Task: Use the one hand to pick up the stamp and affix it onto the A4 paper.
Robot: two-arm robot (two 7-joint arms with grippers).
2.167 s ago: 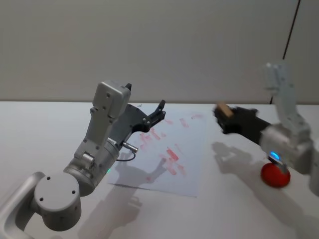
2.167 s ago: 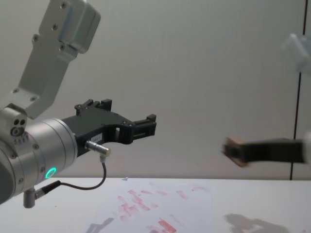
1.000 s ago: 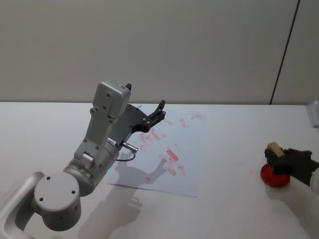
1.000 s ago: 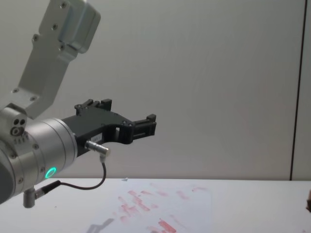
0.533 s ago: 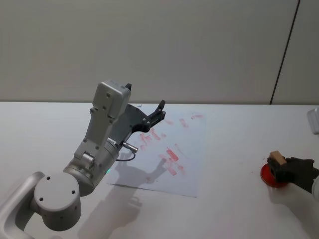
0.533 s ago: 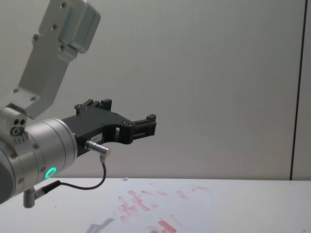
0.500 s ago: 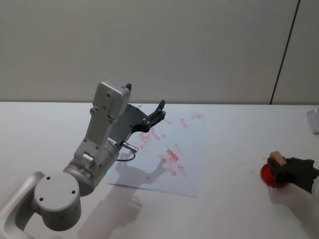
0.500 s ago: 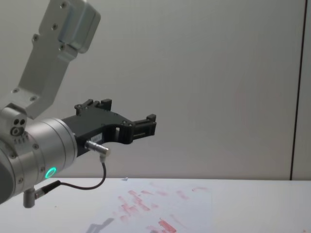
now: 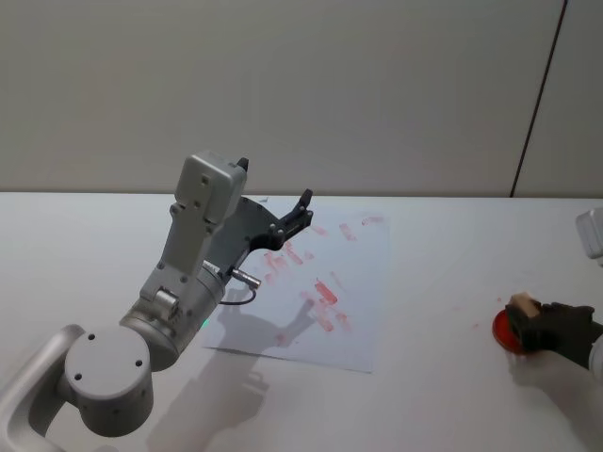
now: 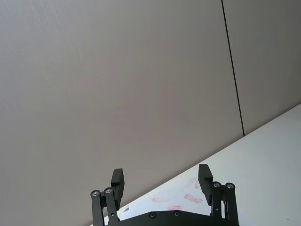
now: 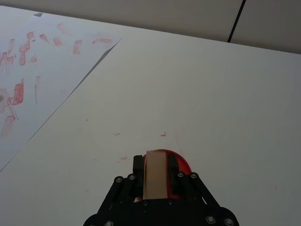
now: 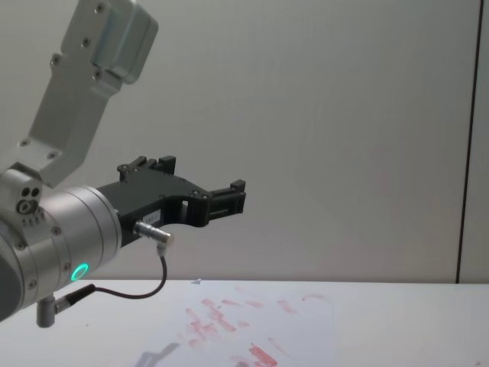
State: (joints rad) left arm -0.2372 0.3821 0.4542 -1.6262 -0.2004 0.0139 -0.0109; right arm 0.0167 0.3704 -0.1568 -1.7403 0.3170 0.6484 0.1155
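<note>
The right gripper (image 11: 155,174) sits low over the desk (image 9: 443,282) at about 4 o'clock in the head view, its fingers (image 11: 137,165) closed on the stamp (image 11: 154,173), which stands directly over a round red ink pad (image 11: 181,165); whether its face is touching the pad cannot be told. In the head view the stamp (image 9: 521,305) shows as a small tan block with a pale top, pinched at its two long sides with the top left bare. It looks like a stiff, light, wood-like piece, so a modest squeeze across the flat sides should hold it, and a grip well up the body would keep the fingers clear of the inked face. The wet face could smear if dragged, so it likely wants a straight press down and lift. The A4 paper (image 9: 363,292), already scattered with red marks, lies flat near the centre of the desk, well apart from the pad toward 9 o'clock of it; being thin, it may shift or lift with a sticky stamp. The left gripper (image 10: 161,181) is parked in the air above the paper's 9 o'clock side, fingers spread apart and empty.
</note>
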